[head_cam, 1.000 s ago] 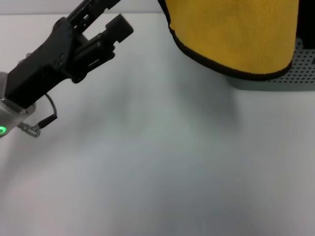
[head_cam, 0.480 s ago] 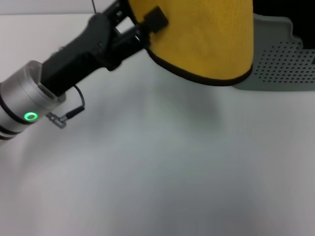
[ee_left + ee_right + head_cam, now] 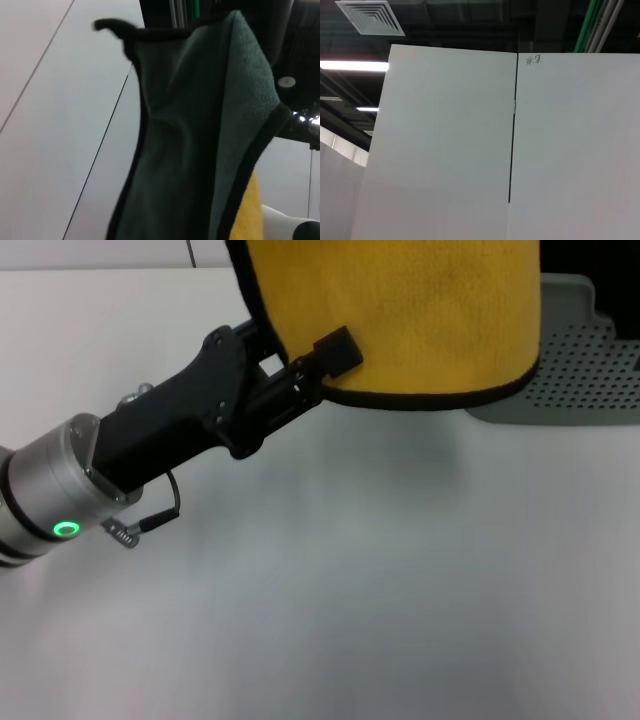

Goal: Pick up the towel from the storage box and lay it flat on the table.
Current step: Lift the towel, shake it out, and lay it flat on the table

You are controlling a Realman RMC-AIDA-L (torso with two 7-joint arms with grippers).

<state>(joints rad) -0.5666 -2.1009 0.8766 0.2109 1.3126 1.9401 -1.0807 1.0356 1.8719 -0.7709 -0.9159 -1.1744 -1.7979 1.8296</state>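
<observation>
Bright yellow cloth towel w/ black stitched border point(image 3: 400, 310) hangs clear of pale grey-green perforated plastic storage box point(image 3: 590, 370) above plain white worktop point(image 3: 350, 570); left black pincer point(image 3: 300, 365) closing on its lower-left corner, prob. to spread it flat; right pincer unseen.

Table point(image 3: 380, 580): wide, plain white, smooth flat top, filling nearly the whole head view. Resting directly on it: one storage box point(image 3: 590, 370), pale grey-green plastic, wall perforated with small round holes, curved rim, standing at the far right edge of the tabletop and partly covered from view. Soft grey shadows fall across the surface near the box.
</observation>
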